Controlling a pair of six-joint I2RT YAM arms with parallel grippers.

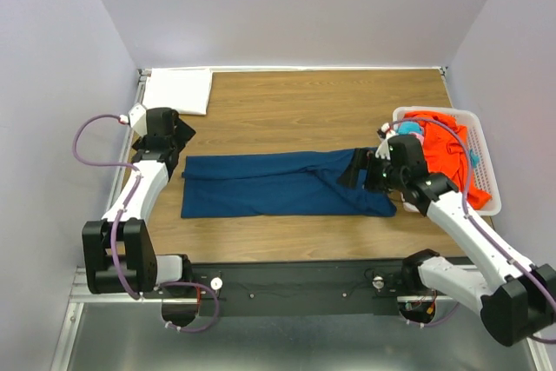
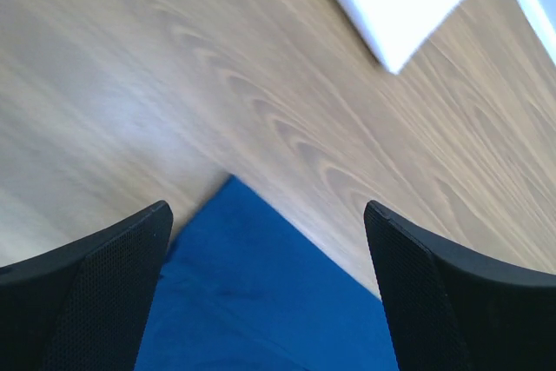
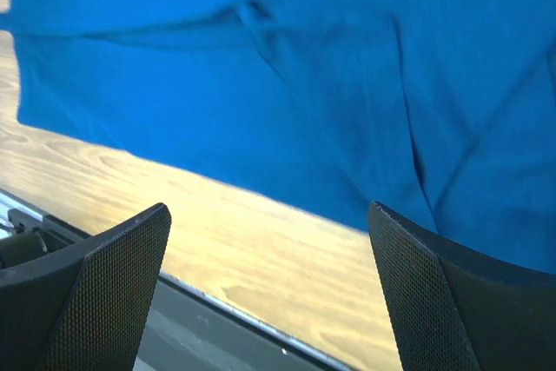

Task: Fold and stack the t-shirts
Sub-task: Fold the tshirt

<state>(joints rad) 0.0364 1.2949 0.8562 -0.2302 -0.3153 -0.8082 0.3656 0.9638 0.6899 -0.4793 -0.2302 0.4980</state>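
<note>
A: Which step is in hand?

B: As I judge it, the lengthwise fold of the navy t-shirt [image 1: 278, 184] is done and the crosswise fold comes next. The shirt lies as a long flat band on the wood-grain table [image 1: 287, 110].

A: And the grippers?

B: Both stand wide open with nothing between the jaws. The left gripper [image 2: 265, 215] hangs over the navy shirt's left end, where a pointed corner of cloth shows between its fingers. The right gripper [image 3: 269, 215] hangs over the right end, above a sleeve seam and some soft creases.

A: What does the next move call for?

B: Probably a low pinch on both layers at one end, which is then carried over to meet the other end. The knit is thin and limp, so a loose bite could let the under-layer slip. The mesh-textured black pads [image 3: 113, 267] should help there.

A: What lies farther off?

B: Right of the navy shirt sits a white slatted plastic basket [image 1: 488, 182] with a crumpled orange t-shirt [image 1: 447, 145] heaped inside. Beyond the navy shirt's left end, a white t-shirt [image 1: 178, 91] lies in a neat folded square, likely the base of the stack
</note>
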